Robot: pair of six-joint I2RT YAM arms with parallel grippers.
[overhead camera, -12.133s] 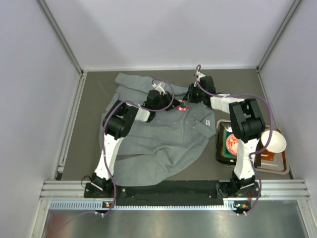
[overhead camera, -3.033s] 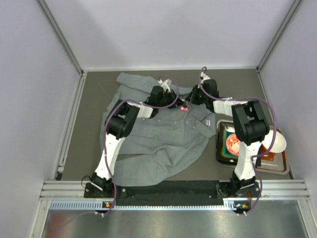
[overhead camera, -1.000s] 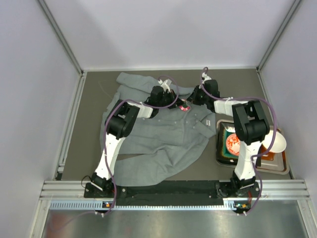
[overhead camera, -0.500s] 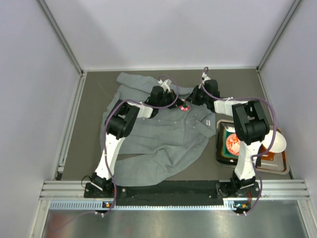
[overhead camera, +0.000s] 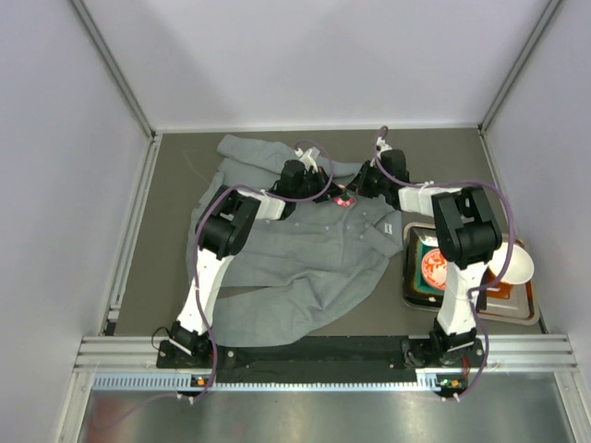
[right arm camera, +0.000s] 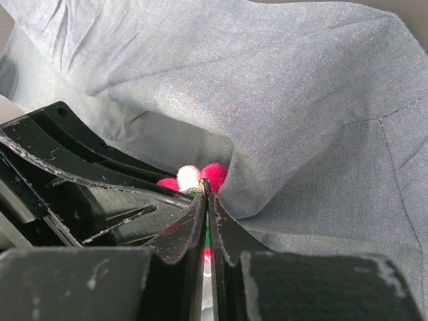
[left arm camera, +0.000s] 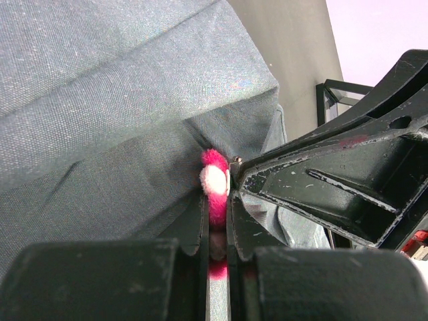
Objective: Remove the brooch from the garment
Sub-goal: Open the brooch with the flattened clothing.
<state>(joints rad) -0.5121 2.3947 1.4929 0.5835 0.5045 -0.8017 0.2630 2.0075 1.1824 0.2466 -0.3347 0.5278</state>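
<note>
Top external view is showing the garment point(overhead camera: 305, 258) lying rumpled across the middle of the table point(overhead camera: 166, 231), running from the far edge down towards the near edge. Both arms are reaching over it and meeting at one spot close to the middle of the far edge. The brooch point(overhead camera: 343, 199) is sitting there as a small pink dot on the grey cloth, with the left gripper point(overhead camera: 333, 195) coming at it from the left and the right gripper point(overhead camera: 355, 195) from the right.

Left wrist view is showing the left gripper's two fingers point(left arm camera: 199, 231) standing almost together, pinching the brooch's pink petals between their tips, with more pink showing in the slit lower down. The right gripper's tip is touching the brooch from the right, just beside a fold of the garment.

Right wrist view is showing the right gripper's jaws pressed together, their tips lying at the brooch's lower edge where the cloth is bunching up around it. Whether they are nipping part of the brooch or only touching it, I cannot tell.

Along the right edge, near the near right corner, a tray point(overhead camera: 531, 317) is holding a white bowl point(overhead camera: 511, 265) and an orange-topped item, well apart from the garment's body.
</note>
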